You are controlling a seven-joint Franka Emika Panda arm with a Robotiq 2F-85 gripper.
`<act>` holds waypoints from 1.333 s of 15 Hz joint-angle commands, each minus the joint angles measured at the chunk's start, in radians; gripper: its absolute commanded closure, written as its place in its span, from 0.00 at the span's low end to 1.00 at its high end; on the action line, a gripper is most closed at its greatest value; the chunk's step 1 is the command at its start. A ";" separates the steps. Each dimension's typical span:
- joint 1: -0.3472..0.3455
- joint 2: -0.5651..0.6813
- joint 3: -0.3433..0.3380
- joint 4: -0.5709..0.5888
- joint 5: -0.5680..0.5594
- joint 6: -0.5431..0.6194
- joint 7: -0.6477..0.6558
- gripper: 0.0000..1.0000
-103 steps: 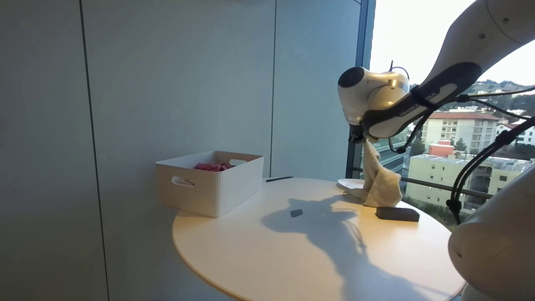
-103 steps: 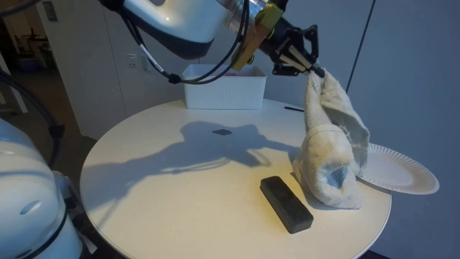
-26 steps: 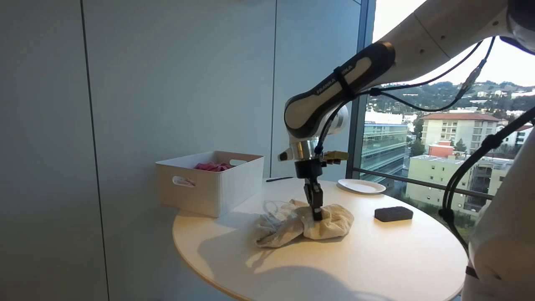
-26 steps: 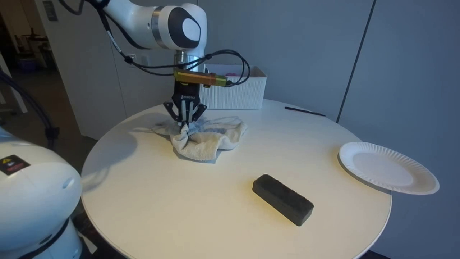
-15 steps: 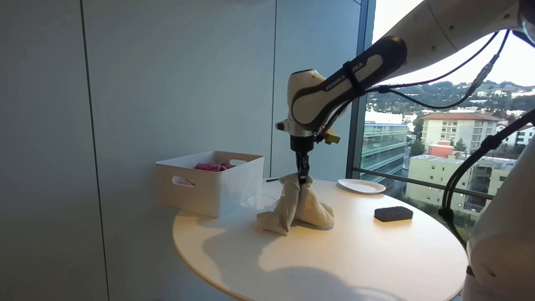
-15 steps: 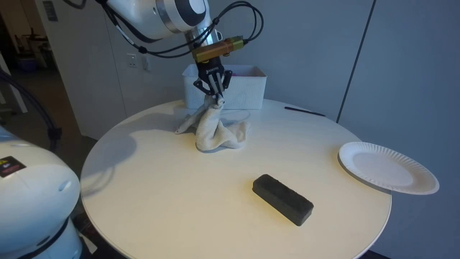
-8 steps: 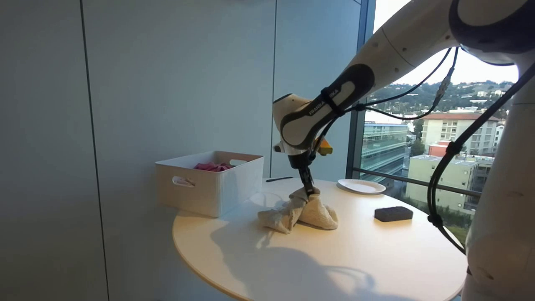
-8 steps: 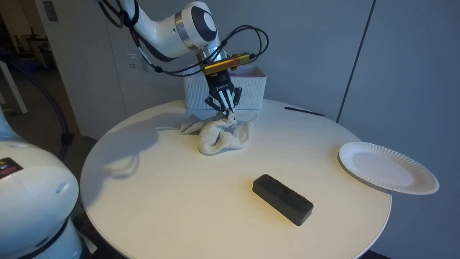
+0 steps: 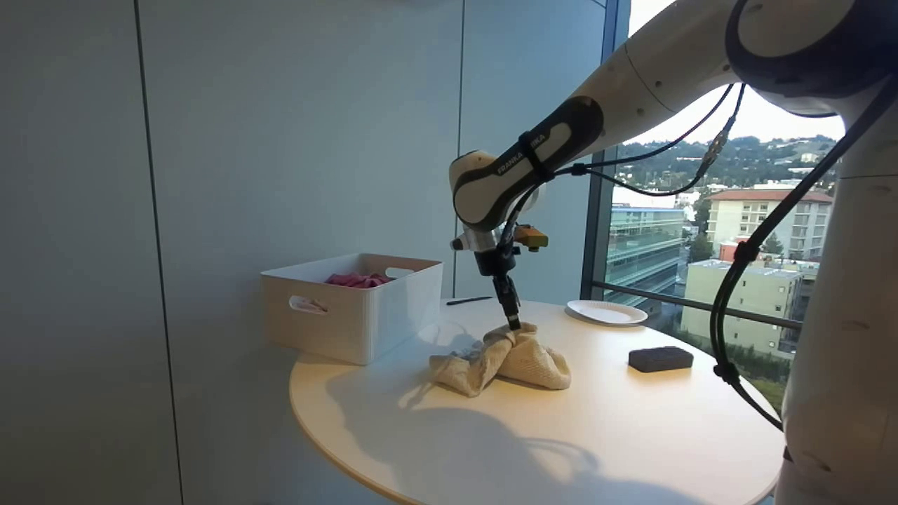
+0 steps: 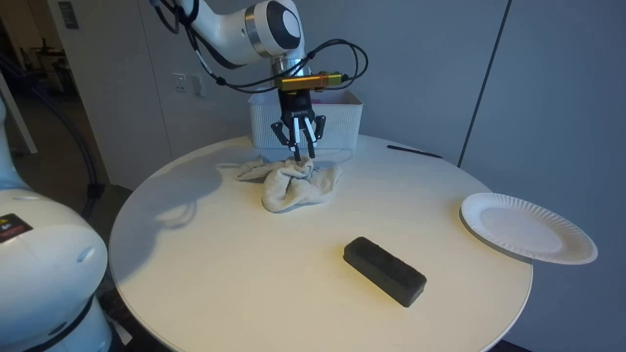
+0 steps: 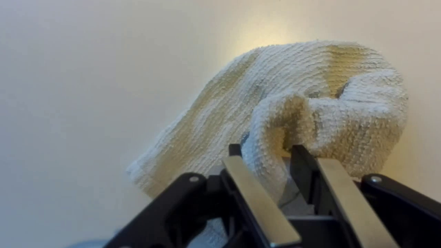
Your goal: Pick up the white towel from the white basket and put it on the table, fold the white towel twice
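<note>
The white towel lies crumpled on the table, near the basket, in both exterior views (image 9: 533,363) (image 10: 286,188). In the wrist view the towel (image 11: 293,72) shows a flap to the left and a raised fold. My gripper (image 10: 304,156) points down at the top of the towel; it also shows in an exterior view (image 9: 514,324). In the wrist view the gripper (image 11: 266,151) is open, its fingers apart on either side of the raised fold. Whether the fingertips touch the cloth I cannot tell. The white basket (image 9: 405,315) stands at the table's edge with pink cloth (image 9: 356,280) inside.
A black block (image 10: 385,271) lies on the round table (image 10: 274,293). A white paper plate (image 10: 521,227) overhangs the table's edge. A thin black stick (image 10: 414,151) lies near the wall. The basket (image 10: 337,127) stands just behind the gripper.
Over the earlier frames the towel, held in the gripper, moved from beside the plate to near the basket and was lowered. Since half a second ago the fingers have opened and risen slightly.
</note>
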 commanded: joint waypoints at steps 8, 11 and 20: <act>0.077 -0.119 0.018 0.012 0.389 -0.197 -0.311 0.00; 0.079 -0.088 0.034 -0.031 0.388 -0.164 -0.324 0.00; 0.115 -0.037 0.099 -0.188 0.366 0.209 -0.442 0.00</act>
